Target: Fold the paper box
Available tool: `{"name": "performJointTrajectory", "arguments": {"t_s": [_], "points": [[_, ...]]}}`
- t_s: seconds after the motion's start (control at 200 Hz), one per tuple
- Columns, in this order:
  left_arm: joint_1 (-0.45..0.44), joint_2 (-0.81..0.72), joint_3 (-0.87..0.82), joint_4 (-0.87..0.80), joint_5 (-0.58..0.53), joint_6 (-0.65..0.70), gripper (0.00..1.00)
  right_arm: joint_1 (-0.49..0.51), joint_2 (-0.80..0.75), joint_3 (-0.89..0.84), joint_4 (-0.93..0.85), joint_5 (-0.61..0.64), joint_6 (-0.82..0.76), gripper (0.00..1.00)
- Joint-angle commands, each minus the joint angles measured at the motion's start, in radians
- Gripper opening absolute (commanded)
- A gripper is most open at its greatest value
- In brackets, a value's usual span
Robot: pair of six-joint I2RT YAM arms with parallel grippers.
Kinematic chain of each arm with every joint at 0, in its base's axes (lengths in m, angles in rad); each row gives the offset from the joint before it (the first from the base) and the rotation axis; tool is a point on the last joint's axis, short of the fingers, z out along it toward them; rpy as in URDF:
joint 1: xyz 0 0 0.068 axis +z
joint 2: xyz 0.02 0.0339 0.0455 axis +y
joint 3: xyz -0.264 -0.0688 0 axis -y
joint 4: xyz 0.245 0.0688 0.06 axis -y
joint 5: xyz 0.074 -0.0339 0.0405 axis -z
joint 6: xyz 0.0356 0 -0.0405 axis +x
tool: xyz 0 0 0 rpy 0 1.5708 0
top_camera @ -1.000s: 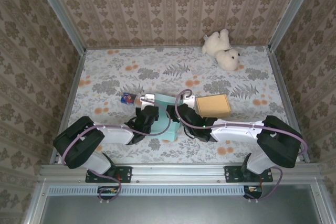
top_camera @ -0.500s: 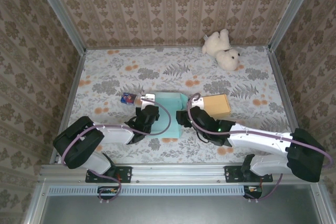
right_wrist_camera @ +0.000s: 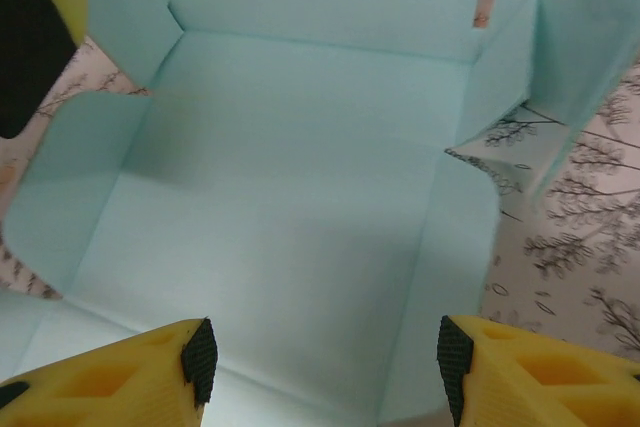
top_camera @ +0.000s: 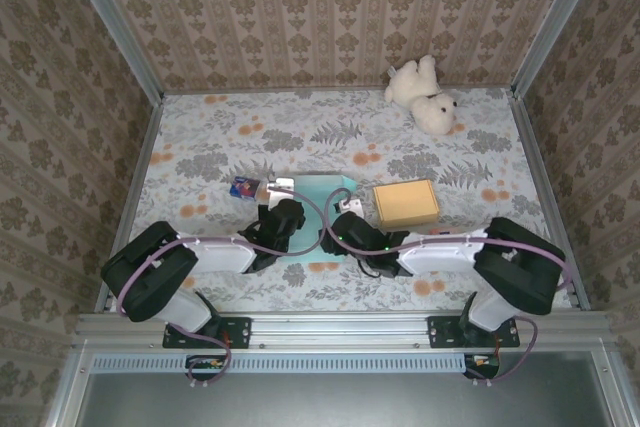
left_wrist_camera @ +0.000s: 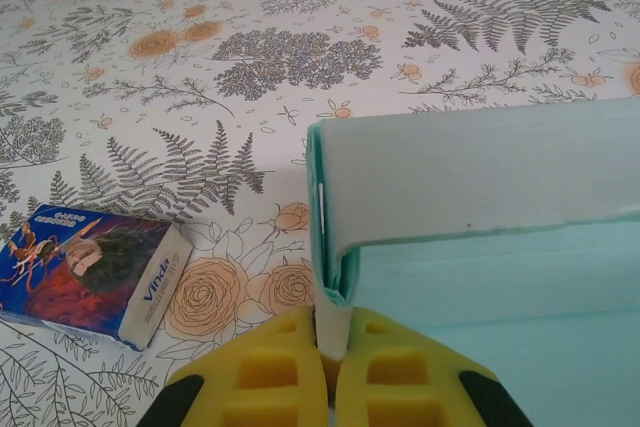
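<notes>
Paper box (left_wrist_camera: 480,177) runs off the left wrist view's right and bottom edges.

Floral-cloth table (top_camera: 220,137). On it: teal paper box (top_camera: 322,187), approx. mid-table, toward front edge. Small blue pack (top_camera: 243,187) just left of box, brown carton (top_camera: 405,203) just right of it, white teddy (top_camera: 425,95) well behind box, to the right, by back wall.

2 boxes (top_camera: 318,185) (top_camera: 405,203), 1 teddy (top_camera: 425,95), 1 packet (top_camera: 243,188), maybe tissues
</notes>
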Motion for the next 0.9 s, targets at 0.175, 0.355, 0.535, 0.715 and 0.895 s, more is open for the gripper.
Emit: {"name": "performJointTrajectory", "arguments": {"t_s": [0.175,0.355,0.535,0.715,0.895], "points": [[0.004,-0.010,0.015,-0.018,-0.018,-0.011,0.00,-0.055,0.069,0.016,0.241,0.047,-0.098,0.63],[0.006,-0.014,0.007,-0.011,-0.023,-0.006,0.00,-0.119,0.091,-0.014,0.265,0.059,-0.102,0.63],[0.010,-0.013,0.005,-0.011,-0.022,-0.006,0.00,-0.165,0.100,-0.045,0.275,0.061,-0.089,0.63],[0.010,-0.011,0.008,-0.012,-0.011,-0.010,0.00,-0.171,0.156,-0.036,0.334,0.035,-0.120,0.63],[0.010,-0.010,0.008,-0.014,-0.003,-0.014,0.00,-0.169,0.204,-0.029,0.495,-0.088,-0.198,0.62]]}}
